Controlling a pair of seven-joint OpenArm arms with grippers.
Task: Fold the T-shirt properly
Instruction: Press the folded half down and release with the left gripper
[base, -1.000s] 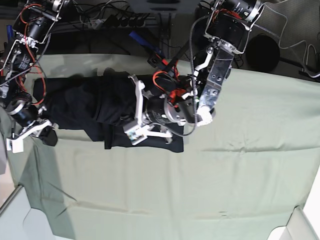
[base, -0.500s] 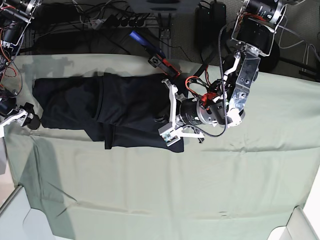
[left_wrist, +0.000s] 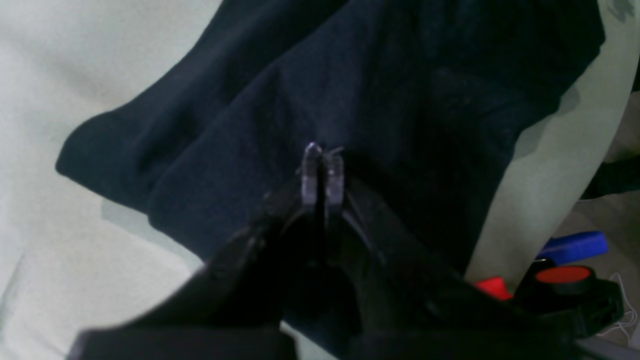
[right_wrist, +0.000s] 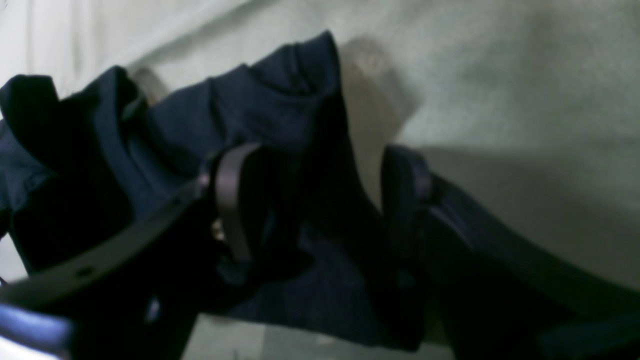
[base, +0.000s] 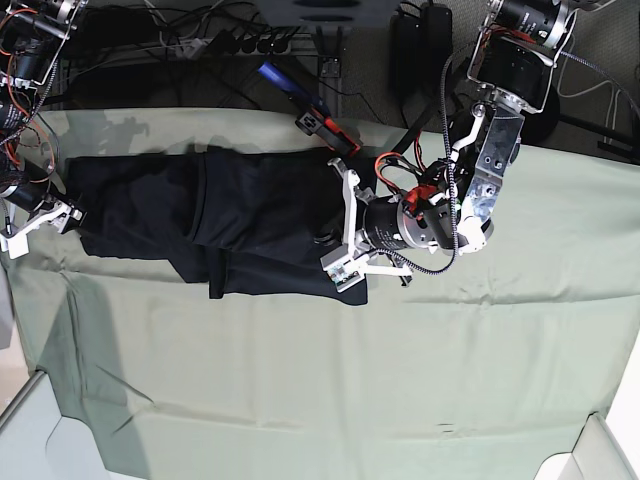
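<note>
The black T-shirt (base: 250, 215) lies partly folded on the pale green sheet (base: 400, 380), left of centre. My left gripper (base: 328, 240) is at the shirt's right end. In the left wrist view it (left_wrist: 322, 162) is shut, its tips pressed together right over the dark cloth (left_wrist: 400, 100); whether any cloth is pinched I cannot tell. My right gripper (base: 62, 216) is at the shirt's left edge. The right wrist view shows it (right_wrist: 320, 200) open, its fingers (right_wrist: 230, 200) wide apart, with a bunched fold of the shirt (right_wrist: 280, 110) between them.
Cables, a power strip and a red and blue tool (base: 315, 120) lie beyond the sheet's far edge; the tool (left_wrist: 565, 260) also appears in the left wrist view. White bins stand at the near left corner (base: 20, 430) and the near right corner (base: 600, 450).
The left arm slid right along the shirt to its right end, then held. The right gripper came down toward the shirt's left edge and opened around the cloth.
</note>
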